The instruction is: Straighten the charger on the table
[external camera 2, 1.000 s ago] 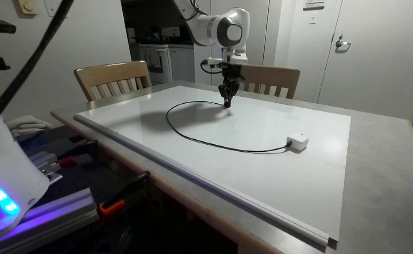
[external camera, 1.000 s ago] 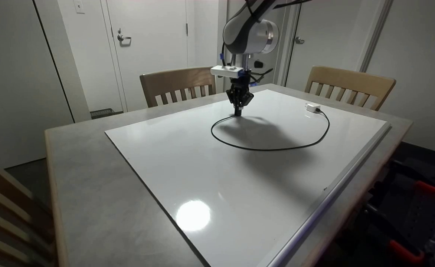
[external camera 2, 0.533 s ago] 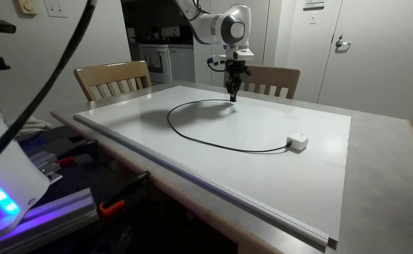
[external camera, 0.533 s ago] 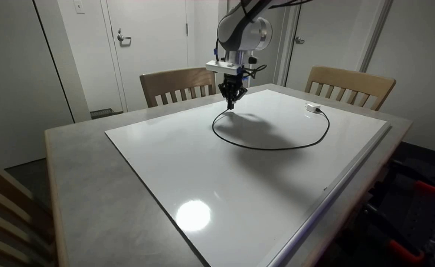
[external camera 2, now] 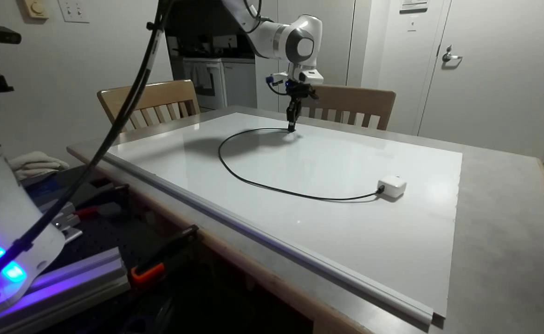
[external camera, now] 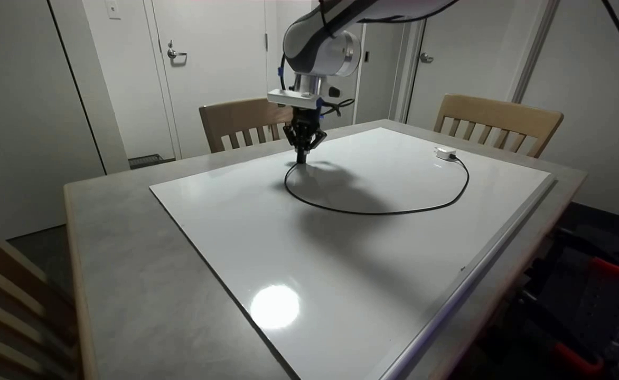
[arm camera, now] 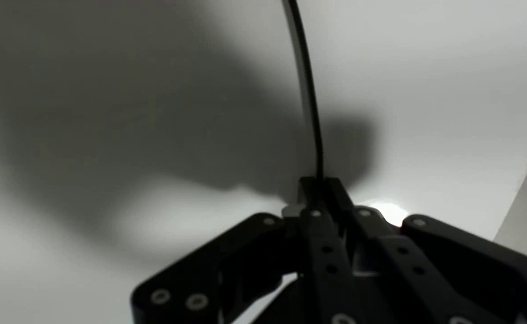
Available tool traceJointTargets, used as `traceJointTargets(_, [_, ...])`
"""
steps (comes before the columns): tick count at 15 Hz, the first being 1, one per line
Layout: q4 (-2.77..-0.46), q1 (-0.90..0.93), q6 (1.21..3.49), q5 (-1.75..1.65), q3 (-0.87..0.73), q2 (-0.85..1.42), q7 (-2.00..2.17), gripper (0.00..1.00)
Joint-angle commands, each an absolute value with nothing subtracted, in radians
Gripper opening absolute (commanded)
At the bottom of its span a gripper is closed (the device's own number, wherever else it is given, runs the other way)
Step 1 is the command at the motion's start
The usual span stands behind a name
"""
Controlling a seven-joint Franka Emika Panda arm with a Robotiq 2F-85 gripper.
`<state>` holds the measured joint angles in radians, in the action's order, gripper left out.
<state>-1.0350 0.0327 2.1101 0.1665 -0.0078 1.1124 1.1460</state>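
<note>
Here the gripper pinches the charger cable near the long edge of the table, a wooden chair just beyond it, and the cable bows round to a white adapter toward a short edge, the gripped end hidden between the fingers!

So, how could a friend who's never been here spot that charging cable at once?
Find the big table with a grey rim and glossy white top. Across that top, a thin black cable curves from a small white block into the robot's closed gripper. Unlike the boxy block, it is slender; unlike the black lead hanging mid-air, it mostly rests on the table.
</note>
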Motion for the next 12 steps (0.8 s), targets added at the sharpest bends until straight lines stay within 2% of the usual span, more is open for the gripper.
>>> traceJointTargets(1, [-1.019,0.04,2.101,0.177,-0.017,1.121,1.142,0.07])
traceJointTargets(10, [-1.0,0.038,2.091,0.176,-0.017,1.131,1.142,0.07])
traceJointTargets(11, [-0.998,0.036,2.087,0.176,-0.015,1.133,1.134,0.02])
traceJointTargets(12, [-0.985,0.035,2.081,0.171,-0.011,1.14,1.111,0.02])
